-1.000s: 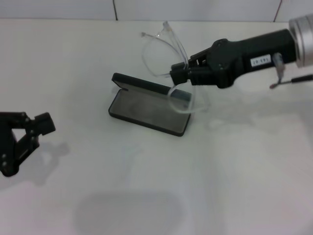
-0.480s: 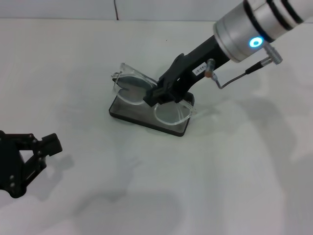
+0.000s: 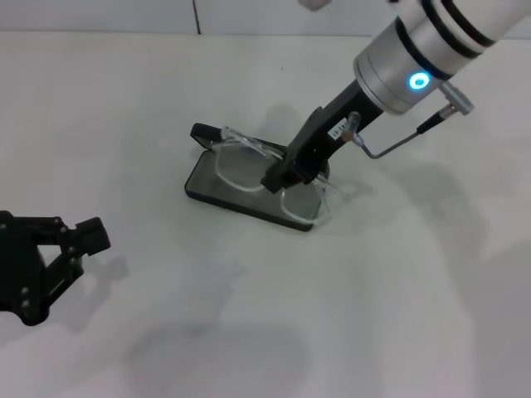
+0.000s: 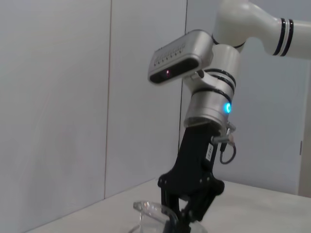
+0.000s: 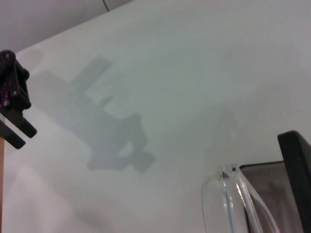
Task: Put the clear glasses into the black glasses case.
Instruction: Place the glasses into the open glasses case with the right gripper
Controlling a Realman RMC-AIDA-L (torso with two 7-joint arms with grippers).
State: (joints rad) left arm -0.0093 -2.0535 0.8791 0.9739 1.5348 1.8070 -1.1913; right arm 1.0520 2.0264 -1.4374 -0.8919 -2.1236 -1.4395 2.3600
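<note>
The black glasses case point(image 3: 249, 186) lies open on the white bench point(image 3: 398, 290), a little behind the middle and well clear of every edge. Its tray with the grey lining faces up and its lid stands raised along the far side, seen as a dark bar at the case's far left corner.

The clear glasses point(image 3: 249, 166) are held in the air above the case, not yet in it: both lenses lie over the grey lining, one toward the left end, the other toward the right end, where the frame reaches over the tray's right rim. In the right wrist view one end of the clear frame point(image 5: 233, 204) shows just beside the case wall point(image 5: 296, 160), with the lining behind it.

The right pincer point(image 3: 278, 178) reaches down at a slant from the far right and is closed on the glasses at the bridge, between the two lenses, its tip well above the tray. The left wrist view shows the same pincer point(image 4: 187, 216) from the side, its fingers narrowed around the clear frame point(image 4: 148, 208).

The left pincer point(image 3: 79, 240) hangs near the bench's left edge, well apart from the case, nearly shut and holding nothing.
</note>
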